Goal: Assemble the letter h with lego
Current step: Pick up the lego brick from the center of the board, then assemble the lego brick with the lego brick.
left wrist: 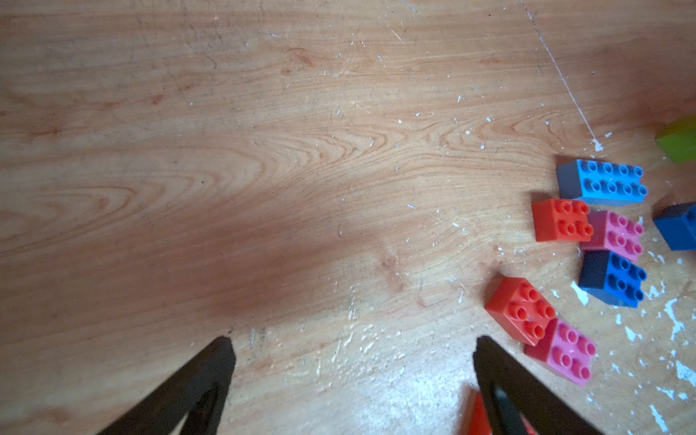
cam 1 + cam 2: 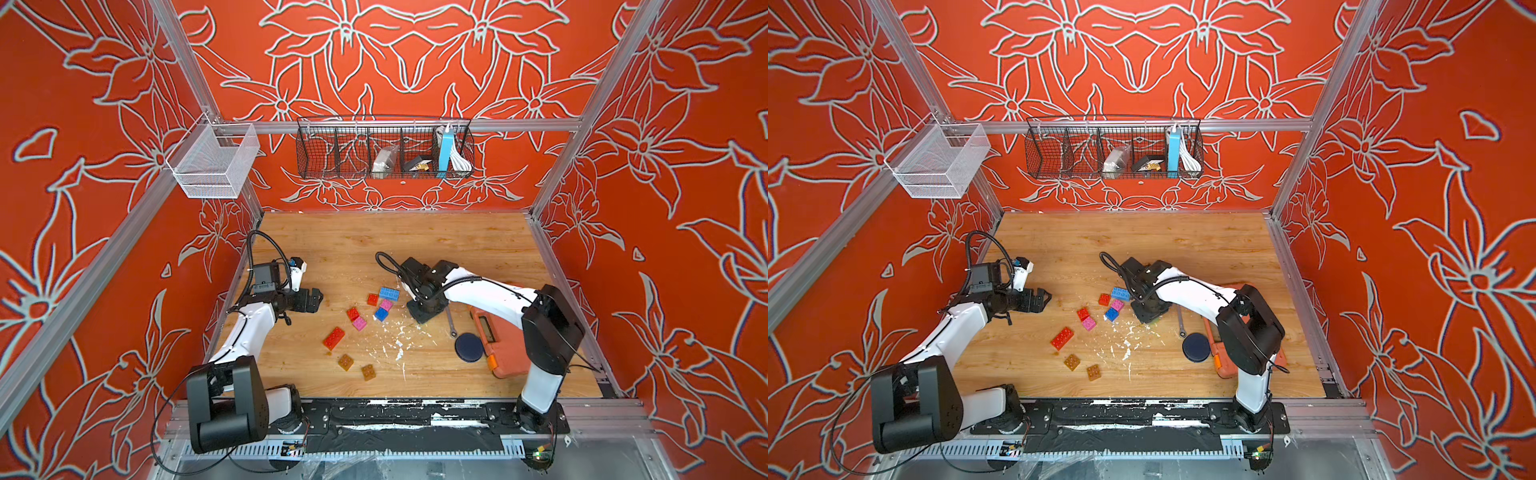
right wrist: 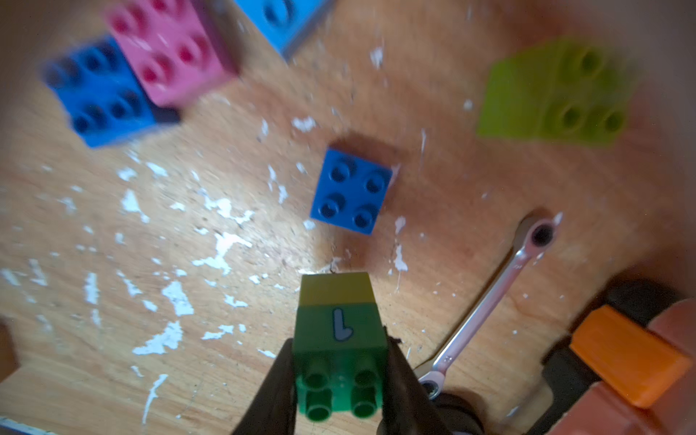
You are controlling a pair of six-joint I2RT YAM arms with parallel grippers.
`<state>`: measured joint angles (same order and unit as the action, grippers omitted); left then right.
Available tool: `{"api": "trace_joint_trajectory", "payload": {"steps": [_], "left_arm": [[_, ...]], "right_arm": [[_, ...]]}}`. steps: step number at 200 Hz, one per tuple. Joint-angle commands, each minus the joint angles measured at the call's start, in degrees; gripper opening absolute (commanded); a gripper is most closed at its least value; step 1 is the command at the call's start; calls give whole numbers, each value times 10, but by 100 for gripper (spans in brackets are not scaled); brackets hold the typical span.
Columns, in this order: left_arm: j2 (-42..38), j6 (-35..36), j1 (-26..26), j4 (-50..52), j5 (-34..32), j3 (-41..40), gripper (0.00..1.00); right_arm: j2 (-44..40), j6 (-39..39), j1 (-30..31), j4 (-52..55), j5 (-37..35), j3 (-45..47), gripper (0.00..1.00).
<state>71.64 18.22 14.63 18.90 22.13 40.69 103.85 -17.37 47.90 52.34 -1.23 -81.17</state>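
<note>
Right pincer (image 3: 341, 342): pinching a green brick (image 3: 339, 357) by its side walls. A "1" is printed on one face, and a yellow brick (image 3: 337, 288) is stuck to its far end. Contact with the table (image 2: 374, 245): cannot tell.

Left pincer (image 1: 354, 342): fingers spread wide, nothing between them, over bare wood at 9 o'clock of the loose lego.

Lego at 9 o'clock of the right pincer, in a top view:
- Long light-blue brick (image 2: 389, 293), red square (image 2: 372, 299), pink square (image 2: 386, 305) and blue square (image 2: 381, 314), close-packed.
- Red-and-pink pair (image 2: 353, 313) just beside, at 7 o'clock.
- Farther at 7 o'clock, a long red brick (image 2: 333, 338) and two amber squares (image 2: 345, 362), apart.
- Lime brick (image 3: 557, 94) and lone blue brick (image 3: 352, 190), beneath the right wrist.

At 4 o'clock: steel wrench (image 2: 451, 322), dark round disc (image 2: 469, 347), and orange tool case (image 2: 505, 353) partly under the arm.

Containers:
- Black wire basket (image 2: 316, 149) on the back wall at 12 o'clock, divided. The middle compartment holds a grey pouch (image 2: 384, 160), and the next toward 3 o'clock holds a dark item (image 2: 417, 163). The end compartment holds an upright light-blue box (image 2: 445, 151) and a white cable (image 2: 459, 160).
- White mesh basket (image 2: 214, 160) at 10 o'clock.

Table: wood-grain, flecked with white chips. Bricks: glossy plastic, round studs.
</note>
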Motion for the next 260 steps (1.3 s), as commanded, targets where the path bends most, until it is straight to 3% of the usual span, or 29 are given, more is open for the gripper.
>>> {"api": "trace_joint_trajectory", "payload": {"steps": [1, 25, 40, 60, 84, 138, 220, 260], "left_arm": [[-3, 10, 1, 7, 7, 0, 100], [-6, 10, 2, 8, 6, -1, 100], [-5, 11, 1, 6, 9, -1, 100], [-4, 9, 1, 8, 5, 1, 100], [-6, 10, 1, 6, 8, -2, 100], [-2, 10, 2, 7, 8, 2, 100], [-1, 11, 1, 8, 9, 2, 100], [0, 10, 2, 9, 9, 2, 100]], "right_arm": [[10, 37, 1, 47, -26, -62, 20], [38, 104, 0, 57, 7, -118, 20], [64, 187, 1, 60, 38, -152, 20], [104, 279, 1, 66, 30, -201, 21], [157, 335, 2, 102, 36, -274, 21], [235, 387, 2, 148, 30, -362, 21], [294, 401, 0, 167, -28, -403, 21], [303, 396, 0, 168, -19, -415, 21]]}}
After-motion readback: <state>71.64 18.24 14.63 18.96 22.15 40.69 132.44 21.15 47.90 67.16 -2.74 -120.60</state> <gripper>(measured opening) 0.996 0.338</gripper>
